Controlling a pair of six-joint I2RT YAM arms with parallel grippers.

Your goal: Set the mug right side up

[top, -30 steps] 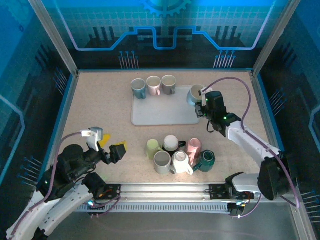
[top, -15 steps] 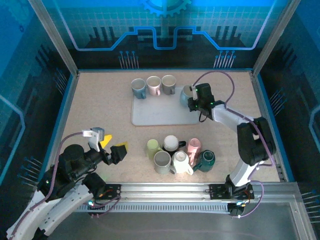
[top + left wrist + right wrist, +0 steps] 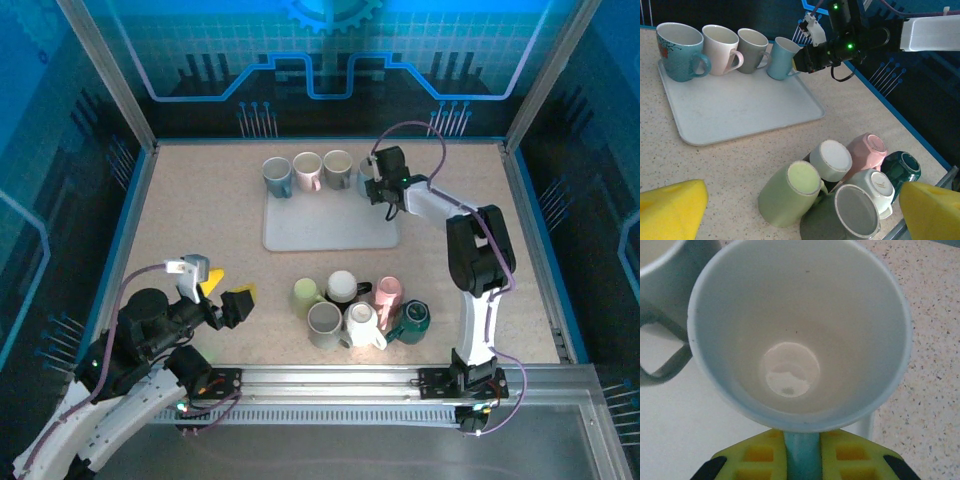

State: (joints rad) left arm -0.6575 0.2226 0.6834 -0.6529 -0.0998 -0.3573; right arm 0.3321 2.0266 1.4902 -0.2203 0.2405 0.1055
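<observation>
Table point(image 3: 200, 220): a speckled beige top inside a blue-lit enclosure, with both arms mounted at its near edge.

Right arm point(image 3: 470, 260): stretched far out and bent left towards the back of the table. A second ago it was folded nearer its base, with the mug just off the tray's right edge. It has since swung the mug in over the tray's far right corner.

Left arm point(image 3: 140, 335): folded low at the near left, well away from the mugs and unmoved over the last second.

Tray point(image 3: 320, 230): pale grey, lying at the middle back of the table.

Heap of mugs point(image 3: 355, 310): six of them, tipped or upside down, bunched in front of the tray.

Row of mugs point(image 3: 308, 170): teal, pink and grey, standing upright along the tray's far edge.

Pale blue mug point(image 3: 781, 57): mouth up, leaning slightly, just beside the grey one at the end of the row. It looks righted and ready to be released. Whether its base already rests on the tray is hard to tell.

Right gripper point(image 3: 801, 457): its yellow pads are clamped on the pale blue mug's handle.

Left gripper point(image 3: 225, 293): its yellow pads are spread wide and hold nothing.
</observation>
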